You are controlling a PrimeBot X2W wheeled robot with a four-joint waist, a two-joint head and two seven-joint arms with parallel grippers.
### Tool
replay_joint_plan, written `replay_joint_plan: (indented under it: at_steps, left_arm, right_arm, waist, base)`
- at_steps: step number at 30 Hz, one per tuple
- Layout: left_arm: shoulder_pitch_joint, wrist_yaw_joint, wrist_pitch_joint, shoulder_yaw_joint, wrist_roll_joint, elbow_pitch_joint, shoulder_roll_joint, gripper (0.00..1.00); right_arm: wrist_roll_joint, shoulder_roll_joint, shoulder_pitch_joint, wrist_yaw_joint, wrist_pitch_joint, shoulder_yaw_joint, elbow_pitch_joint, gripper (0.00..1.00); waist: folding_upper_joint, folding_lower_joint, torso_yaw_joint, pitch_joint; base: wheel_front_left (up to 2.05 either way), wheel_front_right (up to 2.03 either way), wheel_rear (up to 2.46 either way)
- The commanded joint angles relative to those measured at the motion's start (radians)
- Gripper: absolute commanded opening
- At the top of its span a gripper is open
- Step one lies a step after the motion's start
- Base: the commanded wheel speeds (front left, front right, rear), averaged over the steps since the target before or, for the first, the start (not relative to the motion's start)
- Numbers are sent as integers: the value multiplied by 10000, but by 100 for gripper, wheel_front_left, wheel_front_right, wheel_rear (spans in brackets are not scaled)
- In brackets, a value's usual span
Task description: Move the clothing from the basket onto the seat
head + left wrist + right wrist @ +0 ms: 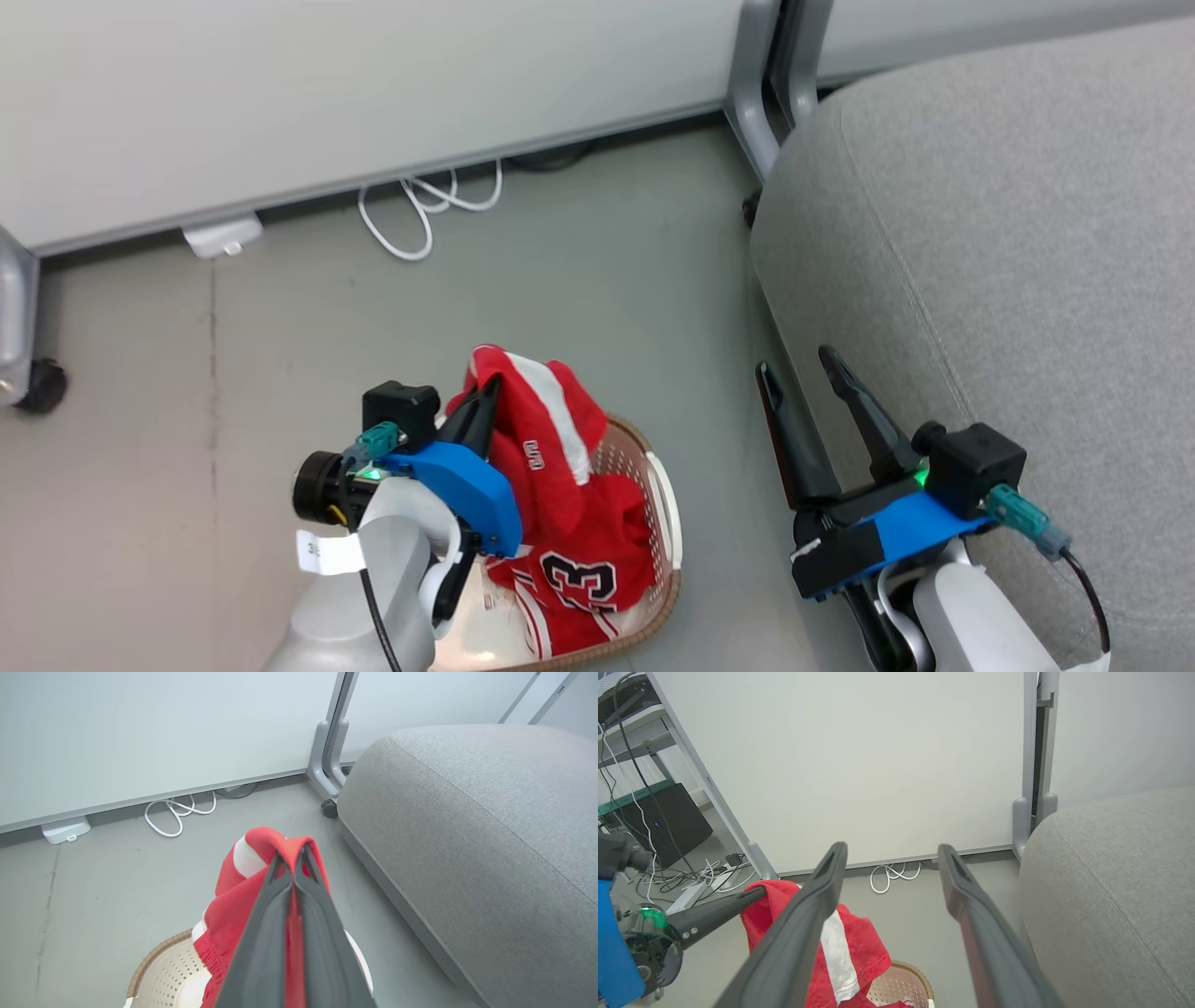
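My left gripper (485,390) is shut on a red garment (541,439) with a white stripe, holding it up above the basket (665,523). In the left wrist view the closed fingers (292,858) pinch a fold of the red garment (233,905), which drapes down over the perforated basket (168,975). A second red garment bearing the number 23 (579,579) lies in the basket. My right gripper (801,366) hangs open and holds nothing, between the basket and the grey seat (1008,280). The seat (467,849) fills the right side.
A white partition wall (373,93) with a grey wheeled post (752,112) stands behind. A white coiled cable (420,210) and a white adapter (222,235) lie on the grey floor by the wall. A caster (37,385) sits at far left.
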Motion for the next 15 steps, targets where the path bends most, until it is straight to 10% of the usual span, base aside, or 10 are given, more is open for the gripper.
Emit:
replay_joint_plan:
  at_steps: [1,15]
  left_arm:
    - [141,-65,-77,-273,-197,-271,-2,0]
    - [-819,313,100,-2000,-1379,-1788,-2,0]
  right_arm:
    - [-41,-25,292,1,-38,-49,86,100]
    - [-132,-24,1173,1,103,-195,263,100]
  waist:
    - [-1,2,314,-746]
    - [-1,2,818,-1949]
  base:
    - [0,0,0]
    - [0,0,0]
